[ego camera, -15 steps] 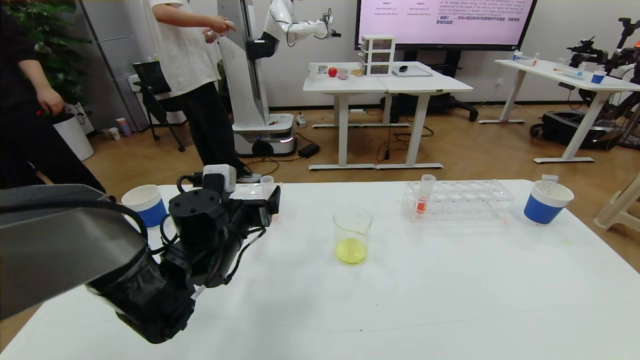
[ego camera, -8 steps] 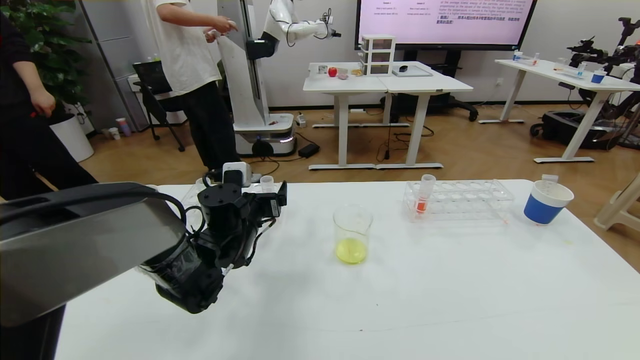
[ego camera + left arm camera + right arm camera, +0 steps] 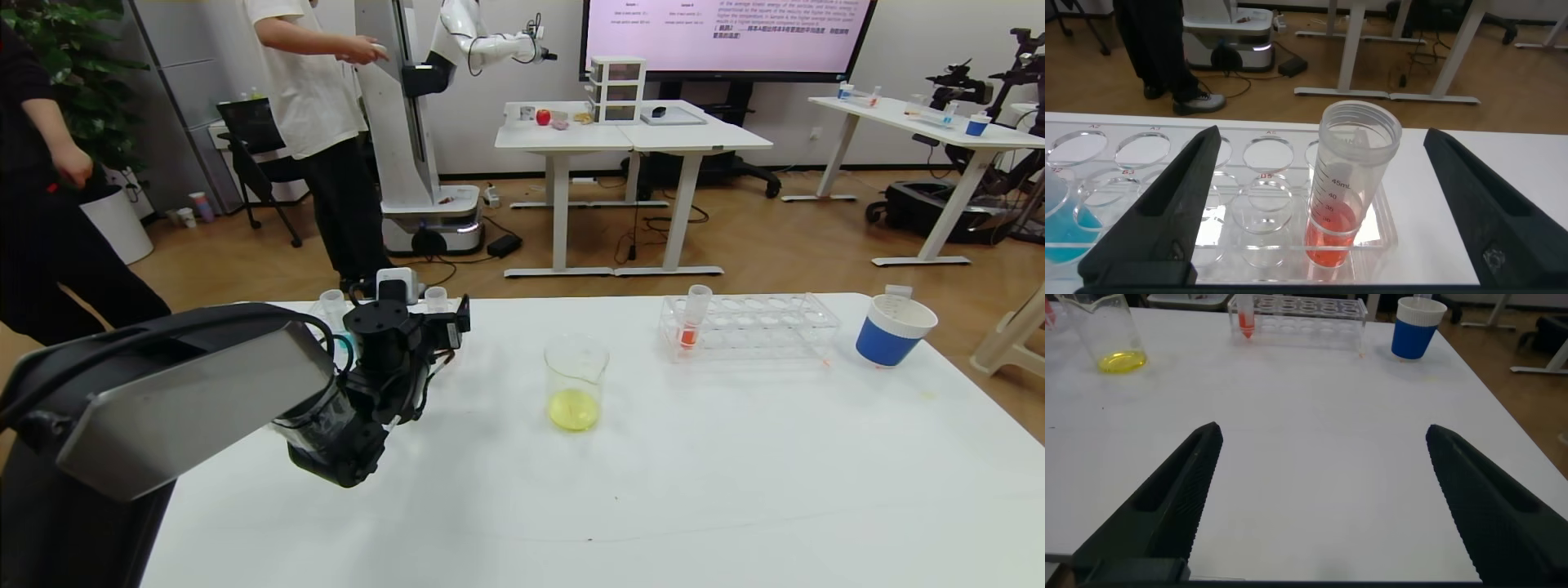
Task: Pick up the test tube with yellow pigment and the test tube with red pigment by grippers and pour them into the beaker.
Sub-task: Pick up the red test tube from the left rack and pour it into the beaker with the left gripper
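Observation:
The beaker [image 3: 575, 371] stands mid-table with yellow liquid in its bottom; it also shows in the right wrist view [image 3: 1106, 331]. No tube with yellow liquid shows in any view. A tube with red pigment [image 3: 1355, 196] stands in the left rack [image 3: 1229, 171], between the jaws of my open left gripper [image 3: 1323, 137], untouched. In the head view that gripper [image 3: 451, 320] is at the table's far left, beside the tube's top [image 3: 435, 298]. Another red-liquid tube [image 3: 692, 318] stands in the right rack [image 3: 759, 327]. My right gripper [image 3: 1323, 431] is open and empty over bare table.
A tube with cyan liquid [image 3: 1061, 237] stands in the left rack, its top showing in the head view [image 3: 331, 304]. A blue-and-white paper cup [image 3: 891, 331] stands at the far right. My left arm covers the table's left side. People and other tables are beyond.
My left arm has swung in and forward, bringing its gripper up to the left rack. The left blue cup is now hidden behind the arm. Beaker and right rack have not moved.

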Controlling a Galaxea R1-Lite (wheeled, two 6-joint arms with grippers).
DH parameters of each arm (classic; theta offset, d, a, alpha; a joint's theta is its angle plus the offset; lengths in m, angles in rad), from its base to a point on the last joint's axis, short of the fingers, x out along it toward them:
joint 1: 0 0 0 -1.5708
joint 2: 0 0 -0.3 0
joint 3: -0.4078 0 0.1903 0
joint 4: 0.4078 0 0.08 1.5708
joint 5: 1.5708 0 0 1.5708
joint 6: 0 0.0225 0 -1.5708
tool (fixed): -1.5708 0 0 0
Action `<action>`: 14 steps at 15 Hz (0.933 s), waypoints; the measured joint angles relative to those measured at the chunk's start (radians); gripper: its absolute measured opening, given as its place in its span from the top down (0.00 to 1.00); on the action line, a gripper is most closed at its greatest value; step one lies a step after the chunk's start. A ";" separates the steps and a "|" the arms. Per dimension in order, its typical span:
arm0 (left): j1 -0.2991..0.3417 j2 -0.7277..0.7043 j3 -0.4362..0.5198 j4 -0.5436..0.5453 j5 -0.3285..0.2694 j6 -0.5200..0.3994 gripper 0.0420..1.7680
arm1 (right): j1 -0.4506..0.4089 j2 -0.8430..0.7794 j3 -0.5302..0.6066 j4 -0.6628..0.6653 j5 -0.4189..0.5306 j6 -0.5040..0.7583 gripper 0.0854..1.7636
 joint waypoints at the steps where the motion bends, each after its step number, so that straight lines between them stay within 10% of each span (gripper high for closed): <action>1: 0.000 0.002 -0.001 -0.002 -0.002 0.000 0.02 | 0.000 0.000 0.000 0.000 0.000 0.000 0.02; 6: -0.002 0.005 -0.007 -0.001 -0.005 0.006 0.06 | 0.000 0.000 0.000 0.000 0.000 0.000 0.02; 10: -0.007 0.003 -0.007 0.000 -0.005 0.009 0.82 | 0.000 0.000 0.000 0.000 0.000 0.000 0.02; 14: -0.005 -0.005 -0.008 -0.001 -0.008 0.043 0.73 | 0.000 0.000 0.000 0.000 0.000 0.000 0.02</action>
